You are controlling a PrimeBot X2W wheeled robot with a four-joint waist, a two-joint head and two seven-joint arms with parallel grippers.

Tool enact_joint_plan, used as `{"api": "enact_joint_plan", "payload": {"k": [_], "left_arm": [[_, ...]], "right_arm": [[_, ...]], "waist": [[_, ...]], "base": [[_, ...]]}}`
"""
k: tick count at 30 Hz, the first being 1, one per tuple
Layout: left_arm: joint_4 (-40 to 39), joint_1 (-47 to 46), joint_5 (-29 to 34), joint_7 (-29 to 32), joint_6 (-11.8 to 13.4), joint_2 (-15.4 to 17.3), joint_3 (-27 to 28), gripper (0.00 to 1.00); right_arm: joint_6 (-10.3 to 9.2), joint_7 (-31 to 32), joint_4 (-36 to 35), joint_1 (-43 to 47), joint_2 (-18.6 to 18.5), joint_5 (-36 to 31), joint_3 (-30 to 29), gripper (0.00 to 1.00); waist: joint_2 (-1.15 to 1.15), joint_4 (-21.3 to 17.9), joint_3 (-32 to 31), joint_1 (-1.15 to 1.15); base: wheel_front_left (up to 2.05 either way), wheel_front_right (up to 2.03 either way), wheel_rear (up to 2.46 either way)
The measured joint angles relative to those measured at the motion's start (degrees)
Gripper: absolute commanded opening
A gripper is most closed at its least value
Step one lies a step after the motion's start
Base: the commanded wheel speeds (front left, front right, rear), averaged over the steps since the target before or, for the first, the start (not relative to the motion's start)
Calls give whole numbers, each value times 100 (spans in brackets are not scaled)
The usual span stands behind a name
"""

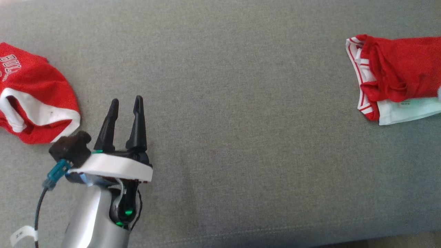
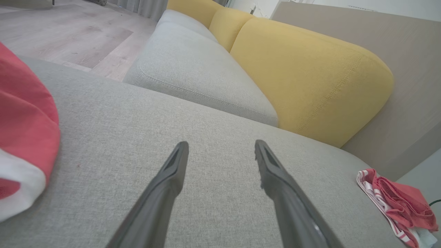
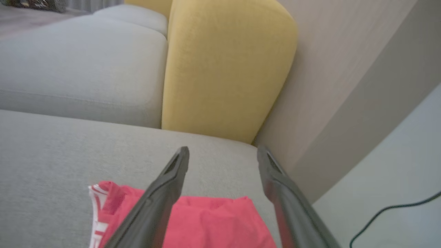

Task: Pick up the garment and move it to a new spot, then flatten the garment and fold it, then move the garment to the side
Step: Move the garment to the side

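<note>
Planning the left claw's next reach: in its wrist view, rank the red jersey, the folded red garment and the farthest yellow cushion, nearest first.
1. Red jersey, beside the left claw, on its left.
2. Folded red garment, far right on the same seat.
3. Farthest yellow cushion, top of the view, beyond the next seat.
</note>
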Motion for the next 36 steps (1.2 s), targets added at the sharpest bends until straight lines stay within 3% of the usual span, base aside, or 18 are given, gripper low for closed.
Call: {"api": "enact_joint_plan", "payload": {"k": [9, 15, 24, 30, 36], "left_arm": [[9, 190, -93, 1, 104, 1, 20, 100], [-30, 418, -145, 0, 175, 1, 33, 100], [-88, 950, -182, 1, 311, 3, 73, 100], [-194, 1457, 177, 1, 318, 14, 54, 100], [-498, 1589, 323, 1, 353, 15, 48, 100]], "right_arm": [[0, -281, -690, 111, 725, 402, 597, 100], [0, -513, -922, 817, 1163, 600, 1176, 100], [0, -1202, -1211, 2010, 1802, 845, 936, 100], [0, -1488, -1414, 2966, 1890, 1003, 1023, 100], [0, -1588, -1549, 3240, 1914, 1062, 1084, 100]], "waist": [[0, 89, -442, 0], [0, 217, -837, 0], [0, 453, -1412, 0], [0, 516, -1651, 0], [0, 502, -1676, 0]], "base": [[0, 0, 0], [0, 0, 0], [0, 0, 0], [0, 0, 0], [0, 0, 0]]}}
